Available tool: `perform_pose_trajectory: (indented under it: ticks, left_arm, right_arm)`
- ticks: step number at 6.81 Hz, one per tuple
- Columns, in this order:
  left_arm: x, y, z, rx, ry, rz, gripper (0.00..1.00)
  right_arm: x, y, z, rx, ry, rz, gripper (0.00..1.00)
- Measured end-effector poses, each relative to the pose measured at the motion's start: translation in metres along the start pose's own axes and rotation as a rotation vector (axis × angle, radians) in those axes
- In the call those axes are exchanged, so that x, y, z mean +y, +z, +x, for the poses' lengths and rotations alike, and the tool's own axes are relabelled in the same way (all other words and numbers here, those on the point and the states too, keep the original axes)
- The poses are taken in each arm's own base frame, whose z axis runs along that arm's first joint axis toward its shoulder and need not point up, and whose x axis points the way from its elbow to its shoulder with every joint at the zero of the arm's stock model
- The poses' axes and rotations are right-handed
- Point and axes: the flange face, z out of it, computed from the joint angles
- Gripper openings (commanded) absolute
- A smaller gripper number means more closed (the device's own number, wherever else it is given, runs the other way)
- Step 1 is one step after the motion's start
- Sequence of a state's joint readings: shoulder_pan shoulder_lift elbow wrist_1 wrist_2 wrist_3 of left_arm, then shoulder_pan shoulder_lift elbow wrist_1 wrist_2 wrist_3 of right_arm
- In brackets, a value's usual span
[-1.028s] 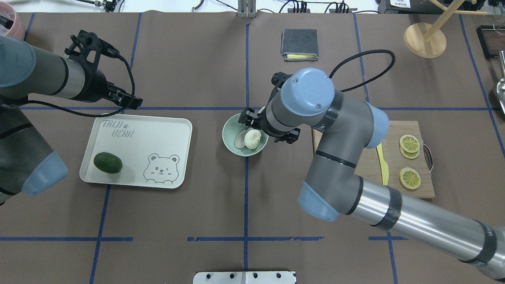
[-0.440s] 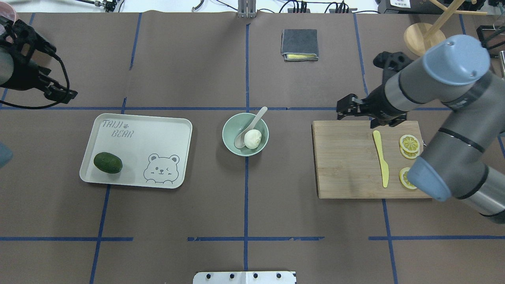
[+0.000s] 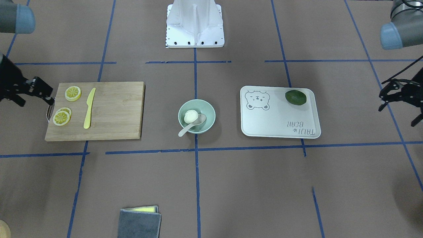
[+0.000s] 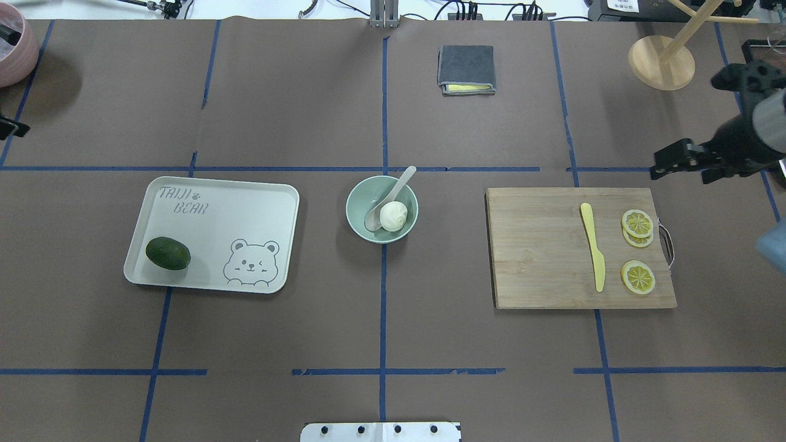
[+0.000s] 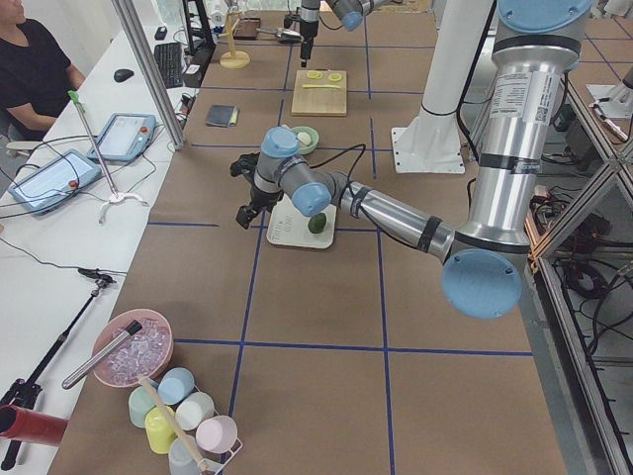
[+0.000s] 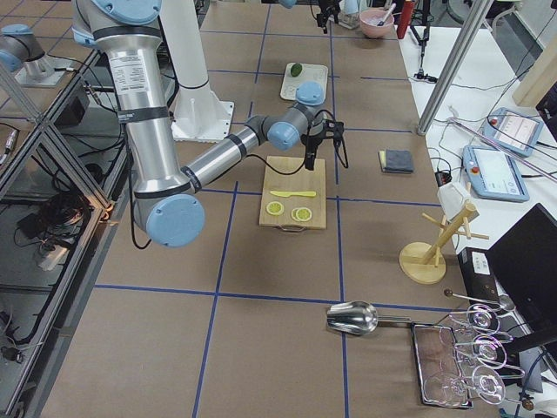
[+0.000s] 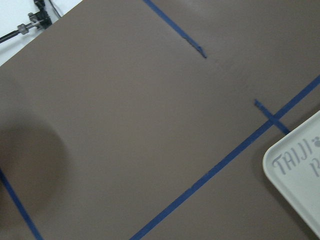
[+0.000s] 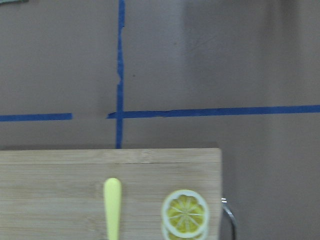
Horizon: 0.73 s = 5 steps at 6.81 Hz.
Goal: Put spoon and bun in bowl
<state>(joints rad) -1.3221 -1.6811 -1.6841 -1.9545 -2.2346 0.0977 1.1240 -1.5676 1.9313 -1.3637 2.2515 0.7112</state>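
We see the bun (image 4: 393, 216) sitting in the bowl (image 4: 357, 197) at mid-table, touching the spoon (image 4: 392, 194) — scoop down inside, handle leaning out over the far rim. The right gripper (image 4: 656, 164) hangs beyond the cutting board (image 4: 534, 258), jaws apart and empty. The left gripper (image 3: 381, 100), out past the tray (image 3: 281, 119), looks spread too — nothing held.

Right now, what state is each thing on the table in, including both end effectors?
bowl: upright, holding bun and spoon.
bun: inside bowl, beside spoon's scoop.
spoon: scoop in bowl, handle propped over rim.
left end effector: open, empty, far from bowl.
right end effector: open, empty, far from bowl.
green fruit: lying on tray.
knife: flat on cutting board.
cloth: folded.
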Motion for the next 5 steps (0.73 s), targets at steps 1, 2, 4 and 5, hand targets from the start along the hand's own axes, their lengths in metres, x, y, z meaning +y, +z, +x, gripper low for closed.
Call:
perform_pose_trajectory:
  ticks: [1, 2, 4, 5]
  left_arm:
    - [0.025, -0.012, -0.045, -0.027, -0.053, -0.025, 0.99]
    - [0.047, -0.021, -0.075, -0.022, -0.118, -0.052, 0.99]
    - [0.072, -0.025, -0.090, 0.102, -0.268, -0.116, 0.99]
    - [0.077, -0.025, -0.090, 0.133, -0.309, -0.134, 0.99]
  right_arm:
    - [0.003, -0.012, 0.060, 0.007, -0.037, -0.008, 1.00]
    - [0.008, -0.019, 0.108, 0.001, -0.053, -0.020, 1.00]
    - [0.015, -0.023, 0.160, -0.004, -0.065, -0.030, 1.00]
    - [0.016, -0.026, 0.172, 0.002, -0.082, -0.038, 1.00]
